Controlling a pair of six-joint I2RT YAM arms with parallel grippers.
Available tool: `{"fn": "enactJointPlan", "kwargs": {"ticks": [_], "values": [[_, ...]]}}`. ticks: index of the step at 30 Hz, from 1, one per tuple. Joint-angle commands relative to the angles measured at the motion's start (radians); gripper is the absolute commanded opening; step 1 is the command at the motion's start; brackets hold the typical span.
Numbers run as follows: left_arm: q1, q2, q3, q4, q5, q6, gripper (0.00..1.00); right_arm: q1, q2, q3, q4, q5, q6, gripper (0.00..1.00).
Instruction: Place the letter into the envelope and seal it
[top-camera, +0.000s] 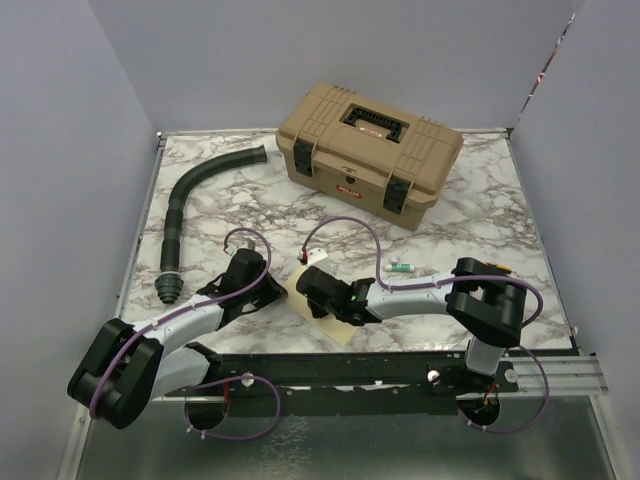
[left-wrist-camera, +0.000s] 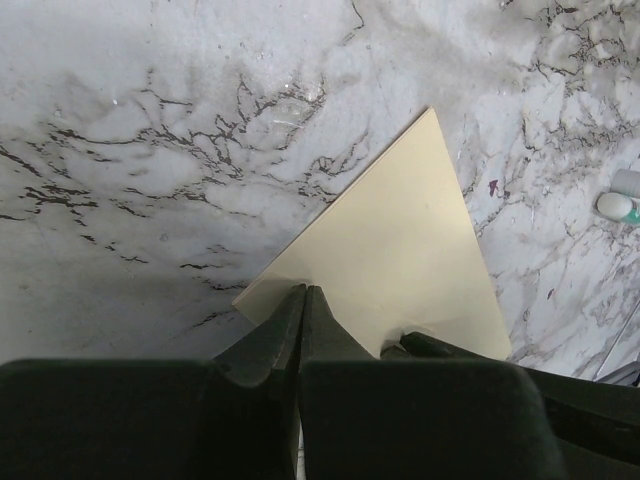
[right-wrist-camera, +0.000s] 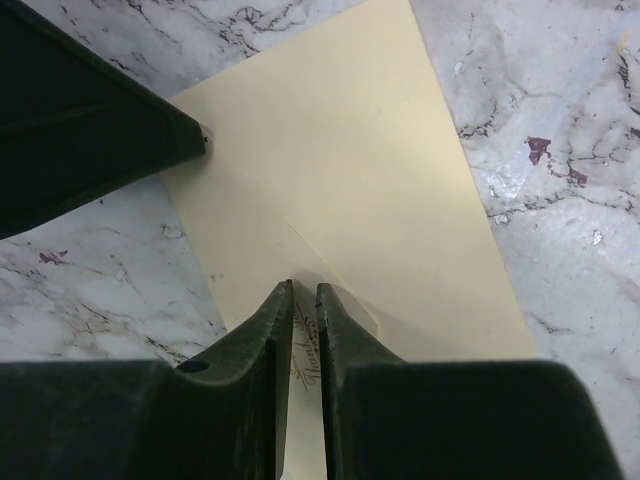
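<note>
Top view: high at near edge, faces whole table (top-camera: 490, 210). Wrist views: close, downward; both share envelope (left-wrist-camera: 400, 250).

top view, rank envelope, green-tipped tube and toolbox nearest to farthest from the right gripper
1. envelope: directly under the right gripper, near side, centre.
2. green-tipped tube: lying a little off to the right.
3. toolbox: far side, well behind both.

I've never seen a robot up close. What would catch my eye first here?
Probably the left pincer and right pincer, both black, tips meeting a pale yellow envelope near the front of the marble table. Behind them a tan toolbox sits at the back, and a black ribbed hose curves along the left side.
</note>
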Motion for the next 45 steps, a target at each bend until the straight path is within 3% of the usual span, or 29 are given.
{"fn": "enactJointPlan", "kwargs": {"ticks": [1,15,33,45], "values": [[0.016,0.031,-0.02,-0.091,-0.084,0.041,0.0,0.002,0.067,-0.092,-0.321,-0.032,0.062,0.18],[0.023,0.032,-0.02,-0.091,-0.076,0.049,0.0,0.002,-0.018,-0.101,-0.384,0.021,0.05,0.22],[0.027,0.061,-0.006,-0.092,-0.09,0.036,0.0,0.045,-0.023,-0.048,-0.381,-0.221,-0.138,0.15],[0.03,0.084,0.017,-0.088,-0.127,0.005,0.0,0.09,0.027,0.01,-0.483,-0.214,-0.18,0.27]]}}
